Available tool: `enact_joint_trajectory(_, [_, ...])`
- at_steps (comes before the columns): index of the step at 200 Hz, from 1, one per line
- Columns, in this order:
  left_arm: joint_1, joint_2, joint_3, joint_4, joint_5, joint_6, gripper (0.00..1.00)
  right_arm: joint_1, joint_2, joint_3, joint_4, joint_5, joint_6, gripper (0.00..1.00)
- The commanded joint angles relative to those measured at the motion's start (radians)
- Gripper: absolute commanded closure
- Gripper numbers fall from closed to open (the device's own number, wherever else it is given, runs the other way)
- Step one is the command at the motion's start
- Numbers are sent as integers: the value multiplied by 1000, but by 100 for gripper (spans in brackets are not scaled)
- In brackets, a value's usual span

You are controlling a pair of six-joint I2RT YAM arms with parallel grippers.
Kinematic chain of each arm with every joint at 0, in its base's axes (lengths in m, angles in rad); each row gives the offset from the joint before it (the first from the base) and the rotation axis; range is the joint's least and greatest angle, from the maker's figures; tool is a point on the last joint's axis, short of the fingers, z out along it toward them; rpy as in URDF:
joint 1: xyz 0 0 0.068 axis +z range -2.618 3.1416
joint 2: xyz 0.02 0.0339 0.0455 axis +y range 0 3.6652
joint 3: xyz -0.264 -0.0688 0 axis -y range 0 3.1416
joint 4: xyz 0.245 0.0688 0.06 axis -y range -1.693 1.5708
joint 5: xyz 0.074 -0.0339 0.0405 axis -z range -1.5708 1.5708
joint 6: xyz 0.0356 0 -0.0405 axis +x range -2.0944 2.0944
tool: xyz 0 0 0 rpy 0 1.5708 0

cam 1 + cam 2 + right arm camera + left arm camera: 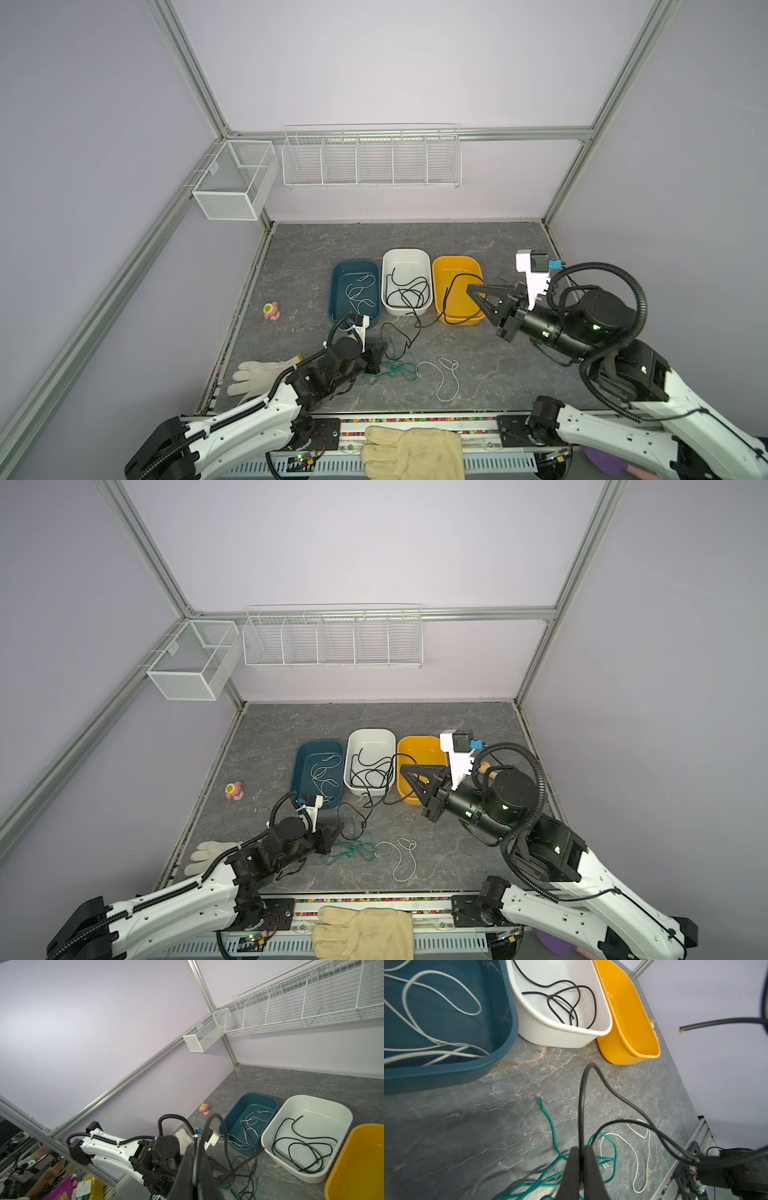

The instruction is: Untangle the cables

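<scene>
My left gripper (381, 352) hangs low over the table in front of the teal bin, shut on a black cable (581, 1109) that rises from its tips (581, 1150). Another black cable hangs from my right gripper (471, 289), raised above the yellow bin and shut on it (195, 1147). A teal-green cable (395, 370) lies bunched on the table beside the left gripper, and a white cable (446, 376) loops to its right. More black cables (407, 291) lie in the white bin. Several white cables (357, 291) lie in the teal bin.
Teal bin (333, 291), white bin (405, 251) and yellow bin (455, 258) stand side by side mid-table. A pink toy (272, 310) sits at the left. One glove (257, 376) lies left, another (415, 453) at the front edge. Wire baskets (370, 160) hang on the back wall.
</scene>
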Motion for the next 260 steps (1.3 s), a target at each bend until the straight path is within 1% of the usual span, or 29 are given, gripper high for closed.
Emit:
enact_joint_trajectory(1, [-2, -26, -22, -77, -56, 4, 100, -1, -31, 30, -58, 83, -42, 94])
enact_joint_trajectory(11, [-2, -61, -24, -97, -65, 5, 100, -1, -41, 39, -76, 104, -47, 94])
enact_joint_trajectory(63, [-2, -133, -18, -216, -115, 19, 100, -2, -65, 119, -176, 193, -92, 94])
enact_joint_trajectory(118, [-1, -153, 4, -301, -155, 51, 100, -3, -71, 194, -246, 224, -123, 94])
enact_joint_trajectory(156, [-1, -154, 32, -320, -159, 65, 100, -2, -66, 220, -262, 208, -139, 94])
enact_joint_trajectory(194, [-1, -173, 79, -350, -164, 100, 100, -2, -32, 197, -239, 165, -144, 94])
enact_joint_trajectory(237, [-1, -200, 91, -396, -175, 150, 100, -3, 19, 168, -177, 73, -155, 94])
enact_joint_trajectory(260, [-1, -224, 76, -398, -189, 146, 100, -4, 66, 164, -130, 33, -165, 94])
